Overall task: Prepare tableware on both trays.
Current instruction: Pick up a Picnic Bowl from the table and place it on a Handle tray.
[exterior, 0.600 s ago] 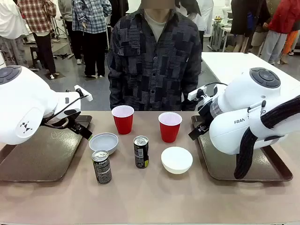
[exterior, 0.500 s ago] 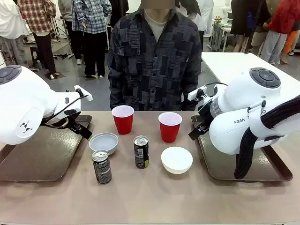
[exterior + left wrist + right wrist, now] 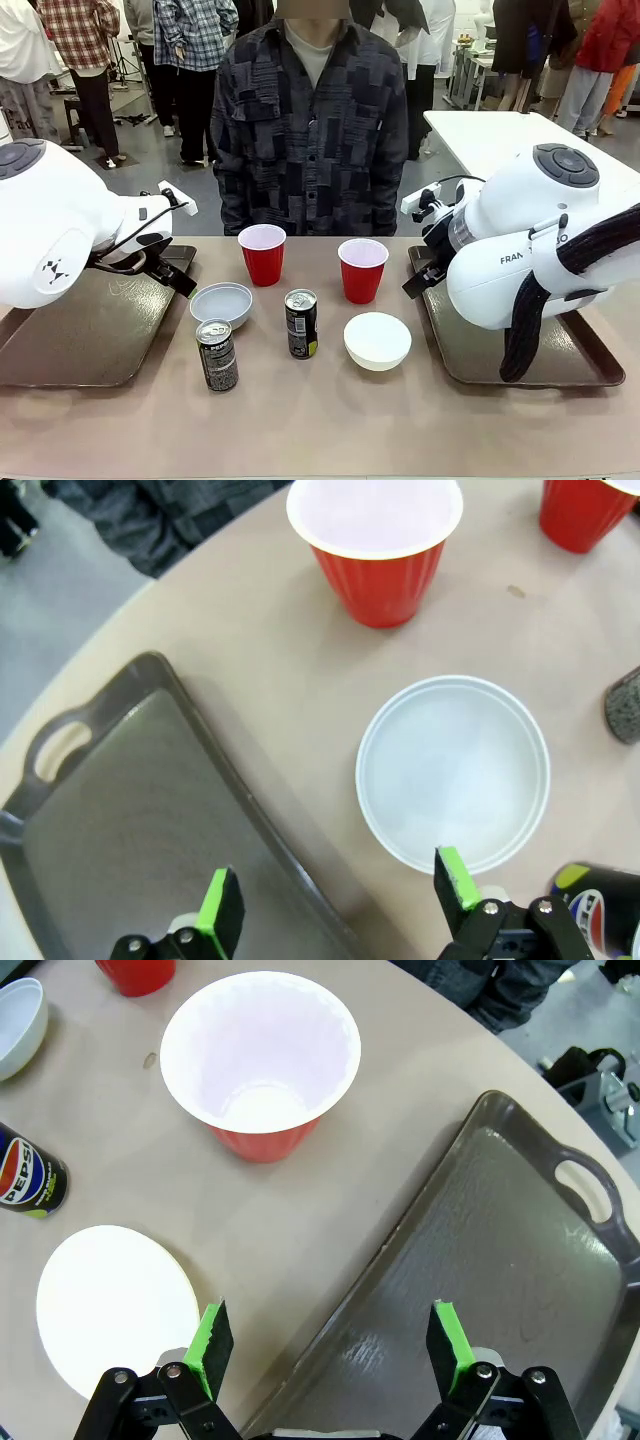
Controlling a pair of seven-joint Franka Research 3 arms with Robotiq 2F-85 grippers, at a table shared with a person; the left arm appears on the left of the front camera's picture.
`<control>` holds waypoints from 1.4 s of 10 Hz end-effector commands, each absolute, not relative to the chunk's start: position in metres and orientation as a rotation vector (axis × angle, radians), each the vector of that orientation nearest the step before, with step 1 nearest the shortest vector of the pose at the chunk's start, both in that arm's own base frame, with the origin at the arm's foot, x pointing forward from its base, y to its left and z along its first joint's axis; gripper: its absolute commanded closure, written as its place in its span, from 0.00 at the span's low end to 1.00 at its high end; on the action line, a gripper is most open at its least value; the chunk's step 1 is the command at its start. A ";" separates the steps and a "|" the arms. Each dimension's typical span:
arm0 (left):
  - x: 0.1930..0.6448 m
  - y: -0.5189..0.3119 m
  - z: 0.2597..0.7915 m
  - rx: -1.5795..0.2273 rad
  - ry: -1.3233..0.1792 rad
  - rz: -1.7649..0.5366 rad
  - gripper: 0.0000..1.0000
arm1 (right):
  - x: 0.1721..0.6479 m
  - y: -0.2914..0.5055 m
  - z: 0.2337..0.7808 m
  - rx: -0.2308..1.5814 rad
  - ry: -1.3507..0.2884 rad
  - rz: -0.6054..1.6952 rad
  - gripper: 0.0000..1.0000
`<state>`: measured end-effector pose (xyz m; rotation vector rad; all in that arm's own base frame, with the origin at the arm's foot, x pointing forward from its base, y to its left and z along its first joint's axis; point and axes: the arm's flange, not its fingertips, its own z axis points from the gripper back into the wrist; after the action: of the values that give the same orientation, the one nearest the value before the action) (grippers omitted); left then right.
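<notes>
The left tool (image 3: 338,890) stands spread and empty over the rim of the left tray (image 3: 120,810), just beside a white bowl (image 3: 453,772); the right tool (image 3: 330,1345), also spread, hangs over the edge of the right tray (image 3: 500,1260). All tableware sits on the worktop (image 3: 320,420) between the trays — the red cups (image 3: 262,252) look light and thin, so pinch one wall gently; the cans (image 3: 301,323), stiffer and slick, suit a mid-body grip.

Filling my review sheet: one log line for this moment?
left gripper: open, empty | right gripper: open, empty | tableware: on table, between trays
</notes>
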<state>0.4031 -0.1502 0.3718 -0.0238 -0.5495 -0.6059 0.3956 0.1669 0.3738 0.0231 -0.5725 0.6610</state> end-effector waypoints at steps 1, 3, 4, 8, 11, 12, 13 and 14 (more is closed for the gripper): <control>0.403 -0.150 0.372 -0.024 -0.550 -0.606 0.00 | 0.396 0.167 0.374 0.023 -0.573 0.661 0.00; 0.403 -0.150 0.372 -0.024 -0.550 -0.606 0.00 | 0.396 0.167 0.374 0.023 -0.573 0.661 0.00; 0.403 -0.150 0.372 -0.024 -0.550 -0.606 0.00 | 0.396 0.167 0.374 0.023 -0.573 0.661 0.00; 0.362 -0.152 0.402 -0.007 -0.566 -0.650 0.00 | 0.362 0.162 0.406 -0.056 -0.589 0.671 0.00; 0.276 -0.121 0.428 -0.036 -0.429 -0.672 0.00 | 0.269 0.118 0.426 -0.109 -0.418 0.711 0.00; 0.258 -0.115 0.425 -0.052 -0.379 -0.650 0.00 | 0.246 0.100 0.419 -0.114 -0.350 0.674 0.00; 0.248 -0.113 0.423 -0.060 -0.319 -0.650 0.00 | 0.231 0.085 0.408 -0.135 -0.296 0.624 0.00; 0.231 -0.117 0.421 -0.072 -0.286 -0.630 0.00 | 0.215 0.072 0.397 -0.138 -0.245 0.588 0.00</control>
<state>0.3143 -0.1450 0.4748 -0.0413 -0.3057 -0.6511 0.3119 0.1198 0.4731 -0.1094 -0.2699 0.6339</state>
